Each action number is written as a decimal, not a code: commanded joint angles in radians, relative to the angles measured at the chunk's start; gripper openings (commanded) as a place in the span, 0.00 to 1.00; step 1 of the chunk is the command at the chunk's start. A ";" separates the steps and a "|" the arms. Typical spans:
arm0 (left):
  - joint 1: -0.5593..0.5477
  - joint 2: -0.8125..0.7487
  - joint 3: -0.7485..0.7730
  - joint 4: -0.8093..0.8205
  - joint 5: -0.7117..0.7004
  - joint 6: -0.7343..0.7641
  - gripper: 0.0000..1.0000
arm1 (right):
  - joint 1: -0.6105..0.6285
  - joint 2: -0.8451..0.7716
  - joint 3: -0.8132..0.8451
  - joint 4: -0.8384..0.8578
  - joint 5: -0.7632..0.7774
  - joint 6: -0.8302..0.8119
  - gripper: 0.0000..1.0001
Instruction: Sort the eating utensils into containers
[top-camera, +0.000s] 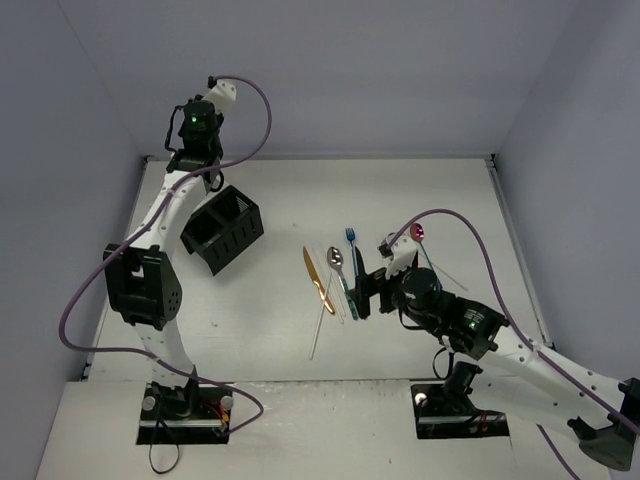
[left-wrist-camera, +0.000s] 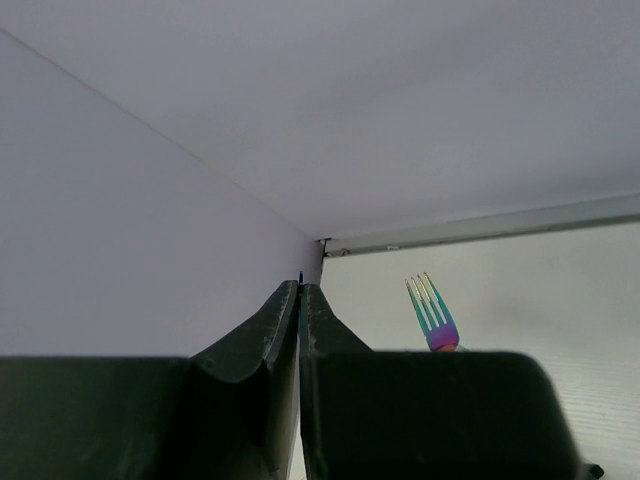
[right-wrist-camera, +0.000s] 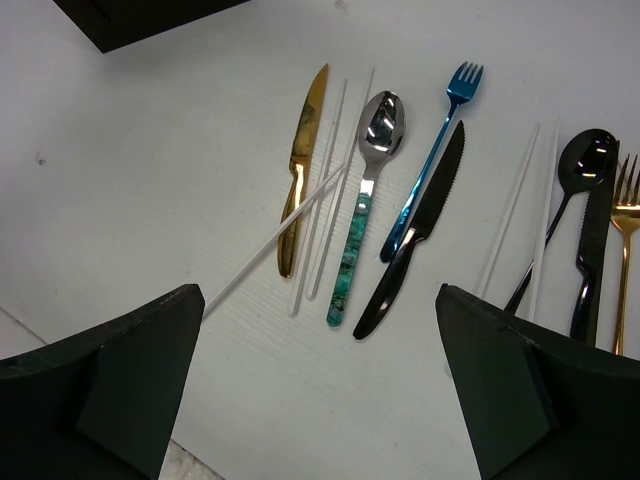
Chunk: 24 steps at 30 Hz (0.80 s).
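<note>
Over the middle of the bench (top-camera: 250, 330), the right end effector (top-camera: 358, 292) hovers with its jaws spread wide and nothing between them, looking down on a row of utensils (top-camera: 340, 275) lying flat. In its wrist view the row reads, left to right:

- a gold knife (right-wrist-camera: 300, 170)
- thin white sticks (right-wrist-camera: 325, 190), with one long stick (right-wrist-camera: 262, 250) slanting across them and the knife
- a spoon with a green handle (right-wrist-camera: 362, 200)
- a blue fork (right-wrist-camera: 430, 160)
- a black knife (right-wrist-camera: 415, 240)
- two more white sticks (right-wrist-camera: 520, 200)
- a black spoon (right-wrist-camera: 575, 175)
- a gold fork (right-wrist-camera: 625, 215) at the edge

The black bins (top-camera: 222, 232) stand well apart to the left. I cannot make out any white ones.

The left end effector (left-wrist-camera: 300, 295) is raised toward the far corner with its jaws pressed together, and nothing shows between them. A rainbow-tinted fork (left-wrist-camera: 432, 318) pokes up beyond one finger, but what it stands in is hidden.

The step in hand looks like the approach to the next piece. The green-handled spoon and the black knife lie nearest the gap of the open jaws, so one of them seems the likely pick. The next move calls for lowering until the fingertips straddle one handle across its width, close to the bench. They should not catch the white sticks just beside the spoon or the blue fork close against the knife. The piece then has to travel left to the bins.
</note>
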 joint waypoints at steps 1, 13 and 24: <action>0.024 -0.025 -0.013 0.127 -0.026 0.029 0.00 | -0.006 0.001 -0.010 0.043 0.021 0.007 1.00; 0.028 -0.079 -0.179 0.119 -0.001 -0.126 0.25 | -0.006 0.069 0.021 0.043 0.180 0.075 1.00; -0.144 -0.247 -0.073 -0.341 0.063 -0.516 0.66 | -0.012 0.052 0.037 0.034 0.266 0.145 0.99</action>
